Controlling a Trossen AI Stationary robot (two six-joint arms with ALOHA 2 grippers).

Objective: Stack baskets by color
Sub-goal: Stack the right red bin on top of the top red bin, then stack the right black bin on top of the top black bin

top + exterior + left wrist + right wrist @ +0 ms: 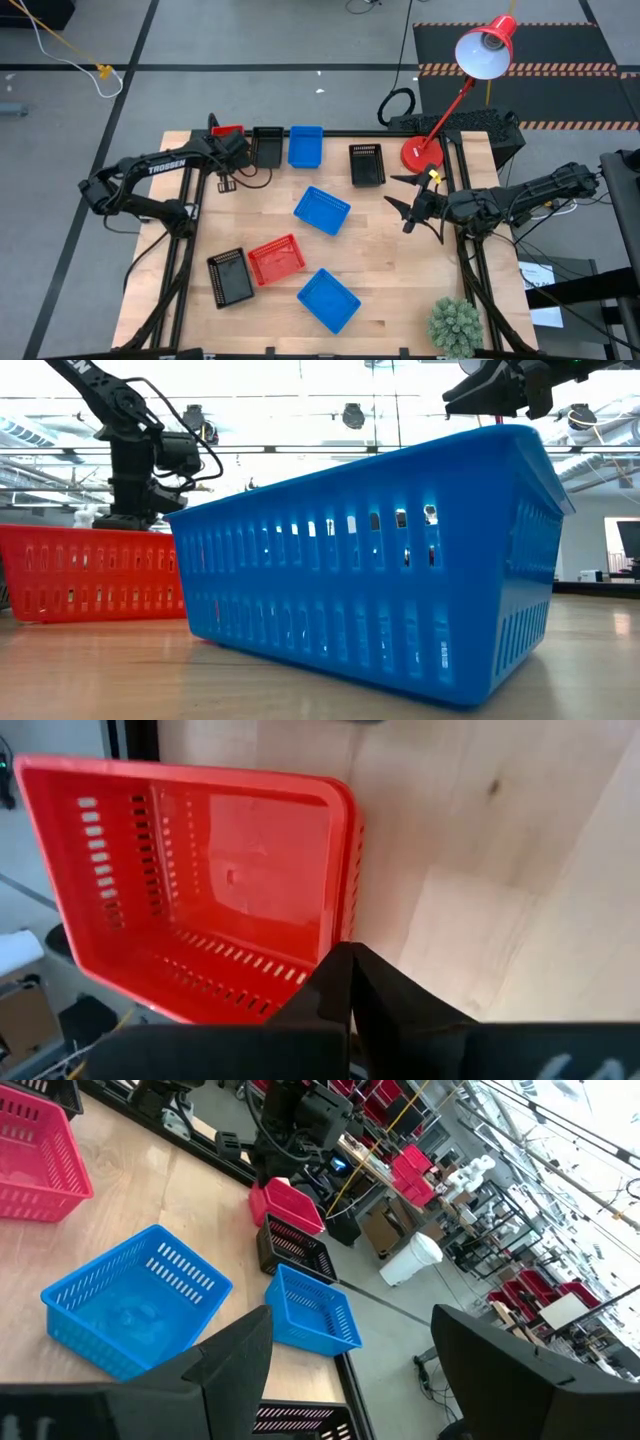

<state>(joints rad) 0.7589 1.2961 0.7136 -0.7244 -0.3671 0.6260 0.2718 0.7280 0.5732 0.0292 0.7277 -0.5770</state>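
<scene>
High view. The wooden table (pixel 400 260) carries the small slotted plastic baskets. A row at upper centre runs red basket (pixel 227 131), black basket (pixel 267 146), blue basket (pixel 305 146). A 2nd black basket (pixel 367 164) lies at centre right, a 2nd blue basket (pixel 322 210) at centre, and a black (pixel 230 276), a red (pixel 276 259) and a blue one (pixel 328 299) at lower centre. The left gripper (pixel 232 148) sits beside the upper red basket; the right gripper (pixel 408 197) hovers at centre right, near the red lamp base (pixel 420 154).

Low view. A blue basket (pixel 380 560) fills the frame, tilted; a red one (pixel 90 570) lies behind at left.

Left wrist view. The fingers (pixel 345 985) are pressed together at the rim of the red basket (pixel 200 880); whether plastic is pinched cannot be told.

Right wrist view. The fingers (pixel 235 1350) are spread wide and empty above the right side of the table.

Advice: confirm a firm hold on the rim wall, lift level, then seat this red basket squarely in the other red one.
</scene>
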